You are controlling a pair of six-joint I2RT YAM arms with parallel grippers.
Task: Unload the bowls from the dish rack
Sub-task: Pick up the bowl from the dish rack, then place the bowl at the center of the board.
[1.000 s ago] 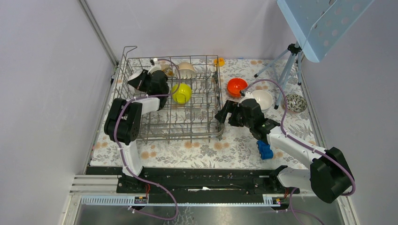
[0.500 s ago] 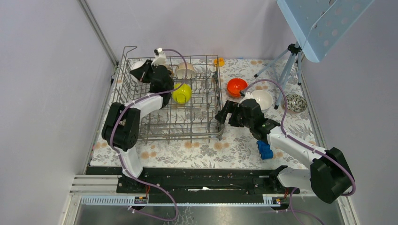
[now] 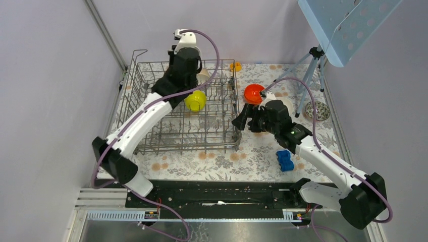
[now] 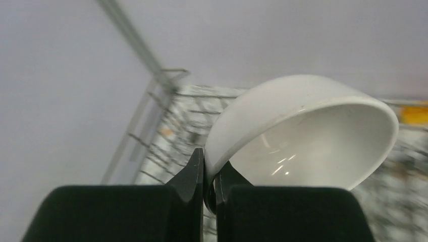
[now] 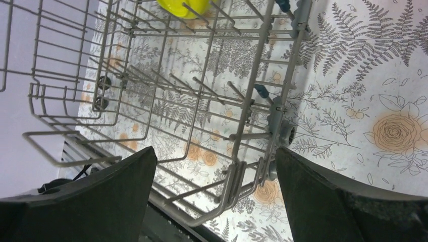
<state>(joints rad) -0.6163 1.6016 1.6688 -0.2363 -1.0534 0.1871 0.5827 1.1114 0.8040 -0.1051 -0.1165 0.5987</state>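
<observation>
while left pincer clamps the white bowl by its rim above the rack, right pincer gapes.

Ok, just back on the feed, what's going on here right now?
The left gripper is shut on the rim of a white bowl, holding it in the air over the far end of the dish rack. The right gripper is open and empty, hovering by the rack's near right corner. A yellow-green bowl sits in the rack; an orange-red bowl and a dark mottled bowl are out on the table to the right.
</observation>
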